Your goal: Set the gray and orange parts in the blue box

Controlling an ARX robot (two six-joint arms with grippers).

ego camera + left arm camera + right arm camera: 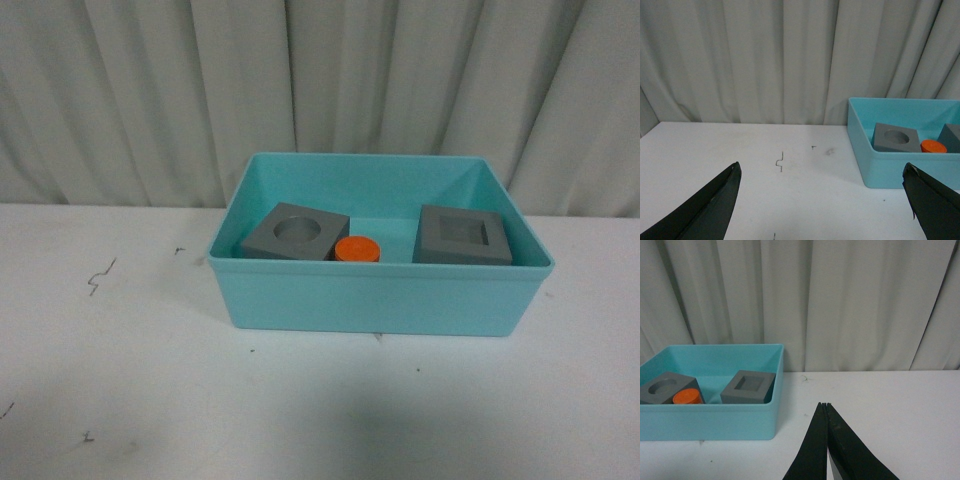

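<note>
While both gray cubes (pixel 296 232) (pixel 463 236) and the orange cylinder (pixel 357 249) sit inside the blue box (pixel 380 300), the left fingers (pixel 715 205) are spread wide, holding nothing. The right fingers (pixel 827 450) are pressed together, empty. The box rests on a white desk (pixel 120 380) before a pale curtain (pixel 150 90).

The right wrist view shows the blue box (pixel 715 417) standing on a white table (pixel 890 410) before a pale curtain (pixel 840 300). Inside it sit the gray cube with a round recess (pixel 662 388), the orange cylinder (pixel 687 396) just beside it, and the gray cube with a square recess (pixel 748 387). The right gripper (pixel 825 405) has its dark fingers pressed together over bare table, apart from the box.
</note>
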